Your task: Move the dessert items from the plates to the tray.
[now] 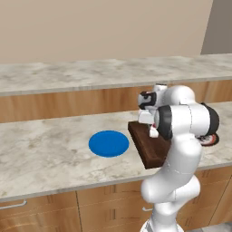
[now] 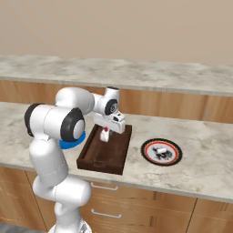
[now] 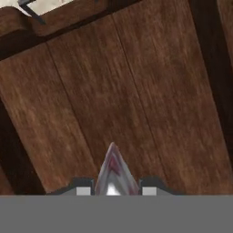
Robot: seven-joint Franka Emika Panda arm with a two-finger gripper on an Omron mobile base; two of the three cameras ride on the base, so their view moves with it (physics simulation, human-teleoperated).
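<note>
Hand [image 2: 105,136] pinching the red-topped cake block [image 3: 113,175] low over the brown tray [image 2: 98,159] at frame centre, blue plate [image 1: 108,143] left of the tray, ringed plate [image 2: 146,151] right of it carrying the pale lump [image 2: 160,152], all on the marble bench [image 1: 41,154]

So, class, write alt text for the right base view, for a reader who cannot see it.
The gripper holds a small red-topped cake piece low over the tray on a marble counter. Right of the tray, a ringed plate carries a pale lump; a blue plate peeks out behind the arm.
</note>
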